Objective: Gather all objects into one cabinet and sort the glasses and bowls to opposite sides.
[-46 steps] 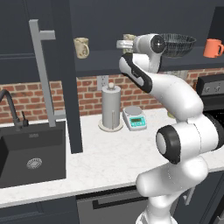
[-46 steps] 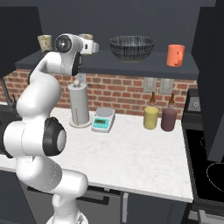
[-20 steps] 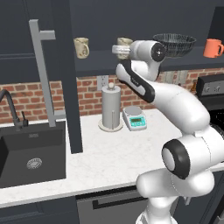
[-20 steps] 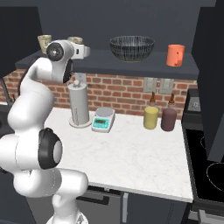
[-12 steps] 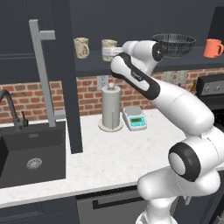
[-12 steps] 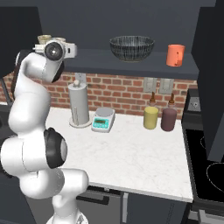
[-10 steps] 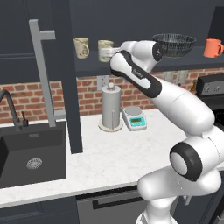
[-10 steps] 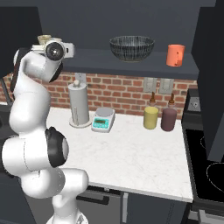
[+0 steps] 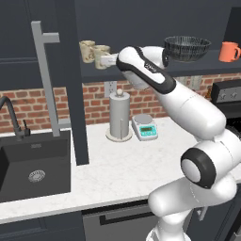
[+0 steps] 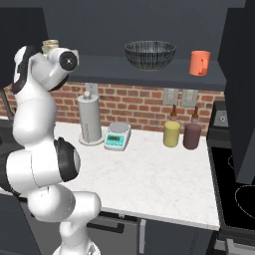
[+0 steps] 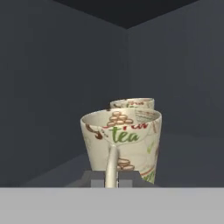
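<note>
The cabinet (image 9: pixel 141 28) is open, its door (image 9: pixel 70 80) swung out over the sink edge of the surface (image 9: pixel 122 164), and its shelf (image 10: pixel 149 72) carries everything. The bowl (image 10: pixel 150 54) sits right of the shelf's middle and looks empty; the orange mug (image 10: pixel 199 63) stands near the shelf's right end, well apart from the bowl. At the left end, close to the door, the patterned mug (image 11: pixel 124 140) is carried at the arm's tip, with a second patterned mug (image 9: pixel 87 51) just beside it; from the hand camera the second mug peeks over the mug's far rim. Neither cup shows anything inside.

The pincer (image 9: pixel 109 60) seems closed on the mug's handle, which rises between its tips in the hand camera; the tips themselves are mostly hidden, so I judge this rather than see it. I cannot tell whether the mug's base rests on the shelf.

The main risk, as I judge it, is the mug knocking the second mug, since the two are nearly touching; a further push toward the back corner could tip the second mug or shove it against the wall. Letting go while the mug is tilted or off the shelf could topple it. The orange mug also stands on the bowl's side, so the sort is unfinished.
</note>
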